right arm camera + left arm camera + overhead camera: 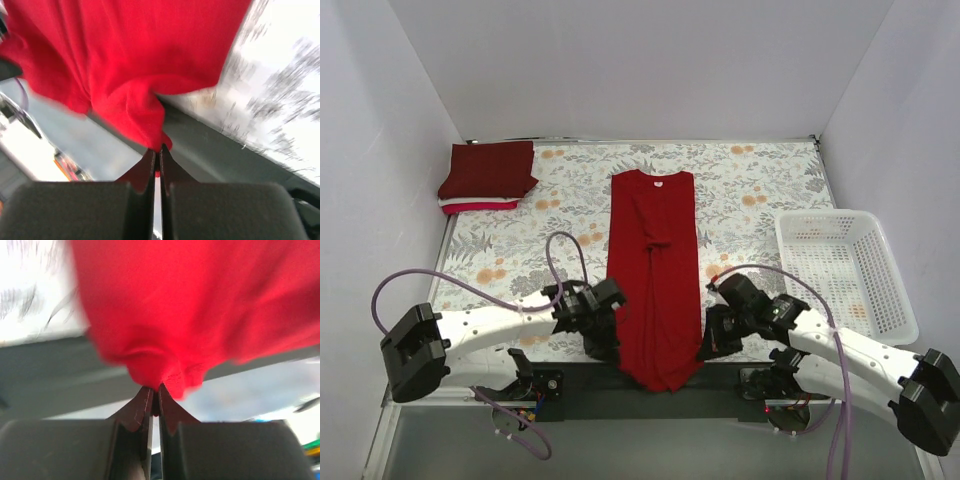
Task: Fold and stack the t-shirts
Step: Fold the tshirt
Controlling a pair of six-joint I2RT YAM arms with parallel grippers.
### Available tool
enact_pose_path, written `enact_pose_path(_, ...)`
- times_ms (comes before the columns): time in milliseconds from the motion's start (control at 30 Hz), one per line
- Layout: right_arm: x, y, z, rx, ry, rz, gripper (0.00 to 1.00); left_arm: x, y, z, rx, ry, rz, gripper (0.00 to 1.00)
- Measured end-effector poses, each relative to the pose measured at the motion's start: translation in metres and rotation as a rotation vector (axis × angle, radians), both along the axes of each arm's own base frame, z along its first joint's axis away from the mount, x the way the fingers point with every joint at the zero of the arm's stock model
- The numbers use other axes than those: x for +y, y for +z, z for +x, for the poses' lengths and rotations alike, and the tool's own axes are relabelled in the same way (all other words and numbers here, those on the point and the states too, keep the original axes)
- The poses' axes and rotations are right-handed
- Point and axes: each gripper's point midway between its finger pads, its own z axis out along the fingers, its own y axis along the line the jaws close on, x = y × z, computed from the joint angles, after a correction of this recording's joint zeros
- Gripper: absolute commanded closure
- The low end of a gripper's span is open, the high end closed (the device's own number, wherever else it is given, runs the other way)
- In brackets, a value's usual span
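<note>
Two sets of jaws, left and right, are pressed together, each pinching a near hem corner of the red shirt point(655, 290), which lies lengthwise in the middle of the desk point(760, 190). Such thin pinches could slip on lifting and skew the fold. Far left sit folded shirts point(488, 175); a basket point(840, 270) stands right; neither blocks the way.

No text, label or number can be read anywhere.

Both wrist views were blurred; the red shirt point(200, 305) was cut off by their edges.
</note>
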Motion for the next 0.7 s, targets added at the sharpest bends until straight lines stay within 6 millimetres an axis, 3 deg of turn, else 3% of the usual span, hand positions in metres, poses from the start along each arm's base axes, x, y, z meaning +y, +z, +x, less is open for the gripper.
enact_pose_path(100, 0.002, 0.013, 0.040, -0.056, -0.070, -0.008, 0.99, -0.017, 0.025, 0.061, -0.092, 0.116, -0.079, 1.00)
enact_pose_path(233, 0.001, 0.039, 0.110, -0.171, -0.140, -0.014, 0.99, -0.010, 0.052, 0.147, -0.242, 0.264, -0.121, 1.00)
enact_pose_path(367, 0.004, 0.063, 0.173, -0.273, -0.138, -0.020, 0.99, -0.008, 0.060, 0.208, -0.342, 0.304, -0.114, 1.00)
enact_pose_path(533, 0.001, 0.073, 0.228, -0.351, -0.124, -0.032, 0.99, -0.002, 0.041, 0.258, -0.395, 0.309, -0.067, 1.00)
enact_pose_path(700, -0.010, 0.065, 0.254, -0.351, -0.129, -0.043, 0.99, 0.008, 0.035, 0.283, -0.436, 0.322, -0.054, 1.00)
